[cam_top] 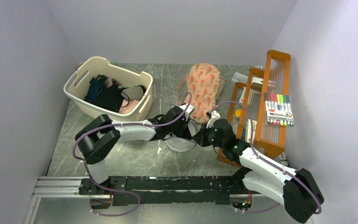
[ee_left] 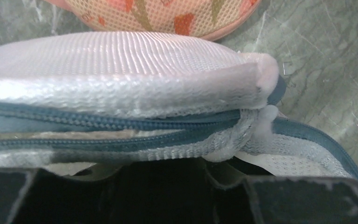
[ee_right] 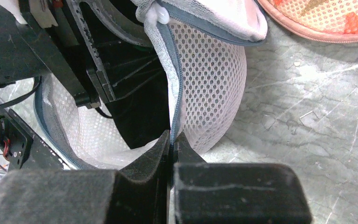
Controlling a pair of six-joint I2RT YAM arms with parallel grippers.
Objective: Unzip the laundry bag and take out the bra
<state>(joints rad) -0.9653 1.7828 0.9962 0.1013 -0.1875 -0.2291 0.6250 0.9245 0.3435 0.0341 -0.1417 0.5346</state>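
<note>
Laundry bag (ee_right: 214,84), the white one, rim pinched by the right claw (ee_right: 173,138).

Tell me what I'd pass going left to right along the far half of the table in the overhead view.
In order: basket → orange fabric → rack.

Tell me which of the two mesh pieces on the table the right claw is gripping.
The white mesh laundry bag: the right claw pinches its grey-blue zip edge. The orange patterned mesh piece lies beyond it, ungripped.
</note>
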